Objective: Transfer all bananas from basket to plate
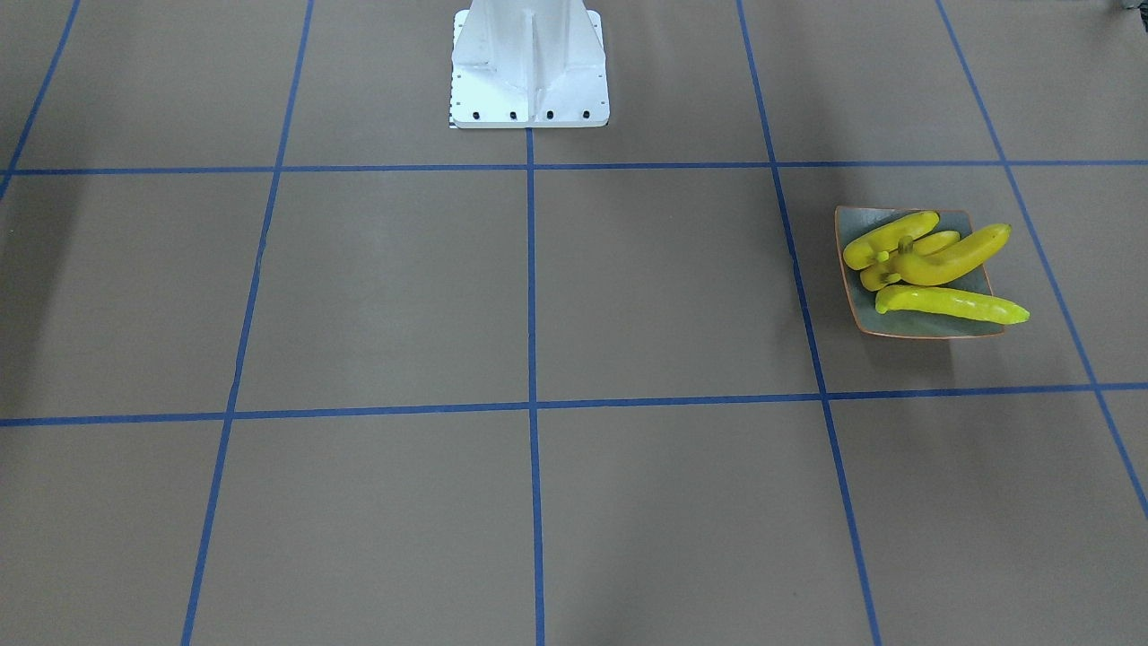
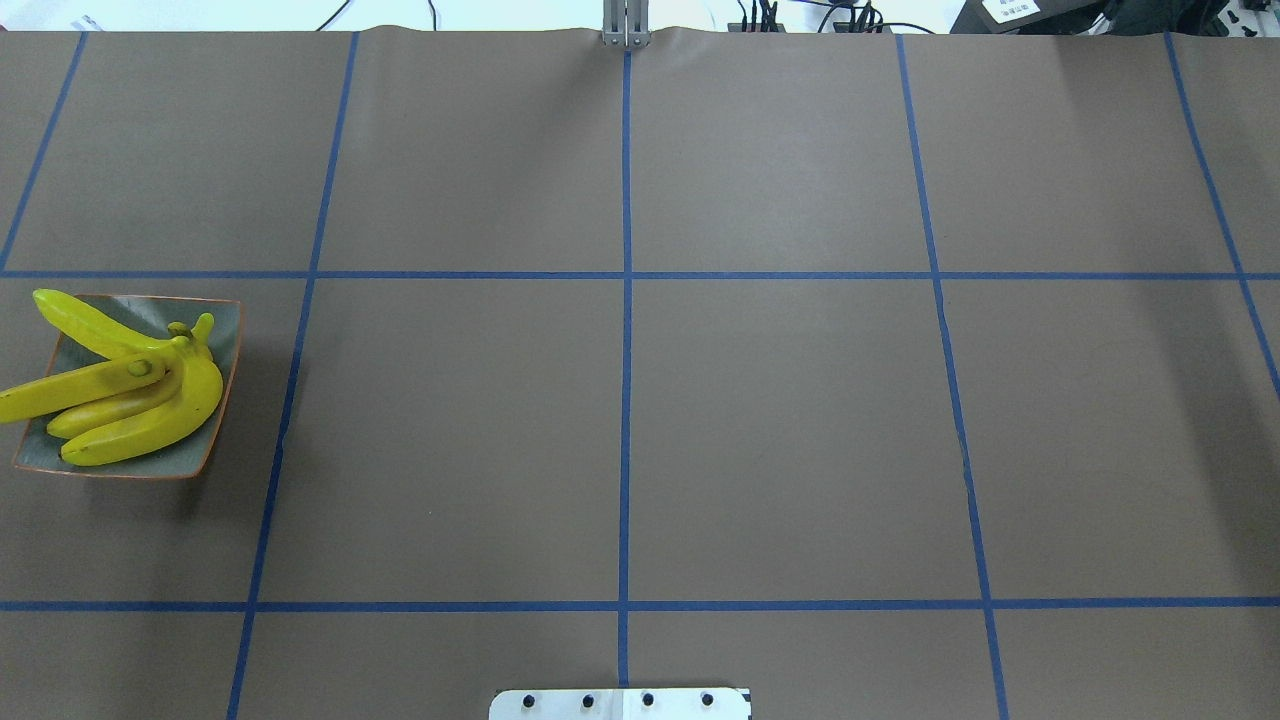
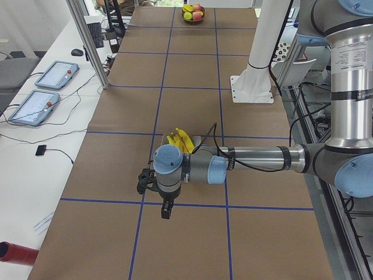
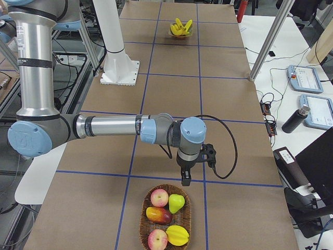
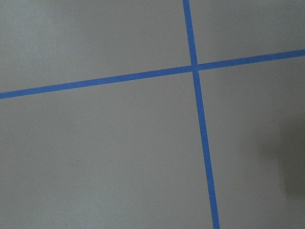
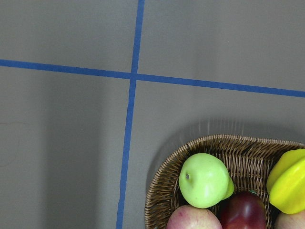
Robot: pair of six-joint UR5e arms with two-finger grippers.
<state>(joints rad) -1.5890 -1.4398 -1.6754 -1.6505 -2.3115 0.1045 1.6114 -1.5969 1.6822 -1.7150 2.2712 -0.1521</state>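
Desk (image 2: 780, 430): covered in brown paper and marked into squares by blue tape lines.
Left arm (image 3: 256, 158): reaches out level over the desk's left end with its wrist turned down, near the plate.
Right arm (image 4: 109, 126): stretches level over the desk's right end with its wrist turned down, close to the basket.
Pedestal (image 1: 529, 67): white, bolted to the desk on the centre tape line at the robot's side.
Basket (image 6: 164, 174): woven wicker at the desk's right end, holding a green fruit (image 6: 205, 180), a yellow fruit (image 6: 288, 183) and several reddish ones.
Plate (image 1: 852, 222): grey-green with an orange rim, at the desk's left end, well apart from the basket.
Bananas (image 1: 933, 260): all four lie on the plate. Three curved ones are bunched with their stems together, and the longer one (image 1: 951, 303) lies beside them and pokes past the rim.
Left fingers (image 3: 166, 211): point down above bare desk; I cannot tell whether they are spread or pressed together.
Right fingers (image 4: 186, 178): point down just beside the basket's rim; I cannot tell how they are set either.
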